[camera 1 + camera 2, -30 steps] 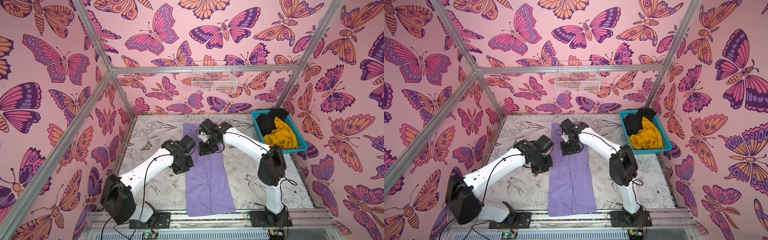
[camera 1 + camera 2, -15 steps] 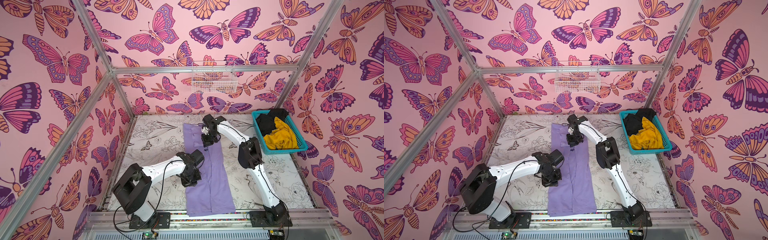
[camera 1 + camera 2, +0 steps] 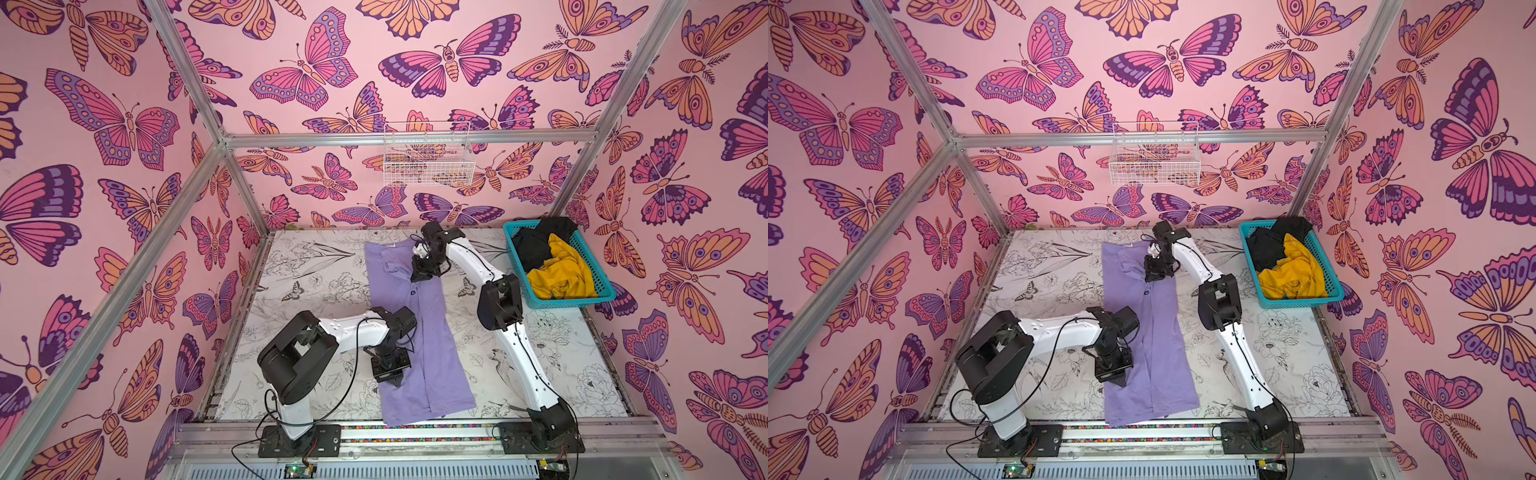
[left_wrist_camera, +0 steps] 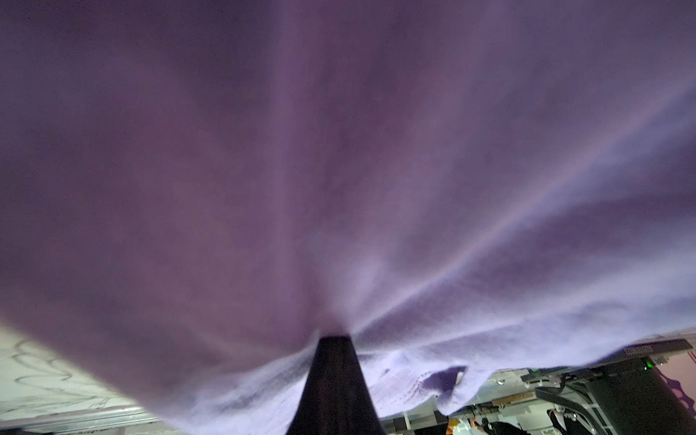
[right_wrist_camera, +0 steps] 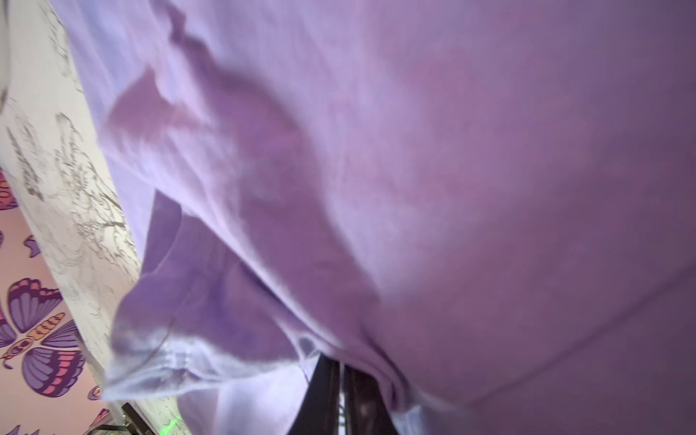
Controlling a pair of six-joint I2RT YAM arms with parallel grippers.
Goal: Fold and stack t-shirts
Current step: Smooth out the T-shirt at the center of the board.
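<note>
Currently the purple shirt [image 3: 436,345] lies on the table [image 3: 324,282] as a long narrow strip. Its long axis runs 12 to 6 o'clock in both top views, with the near end leaning toward 5. The left claw [image 3: 392,380] sits tips-down on the strip's 7 o'clock edge, pressed together. In the left wrist view creases fan out from the fingertip [image 4: 333,350], so it is pinching the cloth. The right claw [image 3: 417,276] is at the 1 o'clock shoulder by the collar. Its fingers [image 5: 324,391] are almost together with cloth lying over them, apparently nipping its edge; blur leaves some doubt. Judgement: the next fold runs along the long axis, each arm nearer its own end. The yellow shirt [image 3: 561,274] and black shirt [image 3: 536,245] sit in the basket [image 3: 573,300] at 2 o'clock.
</note>
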